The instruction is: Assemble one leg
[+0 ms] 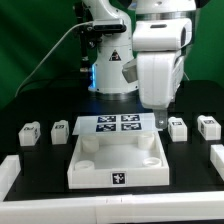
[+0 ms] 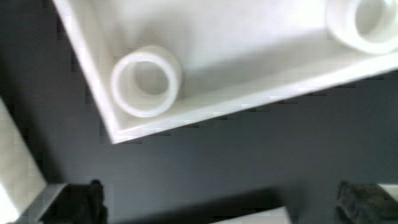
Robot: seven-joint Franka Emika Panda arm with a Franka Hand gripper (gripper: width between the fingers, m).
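Gripper (image 2: 217, 203) with two dark fingers (image 2: 71, 201) spread wide, grasping nothing, over bare dark table (image 2: 214, 160) beside a corner of the large white slab with round sockets (image 1: 115, 158). A black-and-white square tag (image 1: 118, 178) marks the slab's front edge. Four small white tagged plastic legs (image 1: 58, 129) stand in pairs off either side of the slab. The nearest leg (image 1: 178, 128) stands close by the fingers, at the exterior view's right. Behind the slab lies the flat white marker board (image 1: 118, 124).

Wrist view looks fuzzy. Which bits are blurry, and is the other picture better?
Wrist view: soft all over; the white slab and its round sockets have smeared edges, the tool's fingertips are dark blurs. Exterior view: sharper, evenly lit, the marker board tags show clearly.
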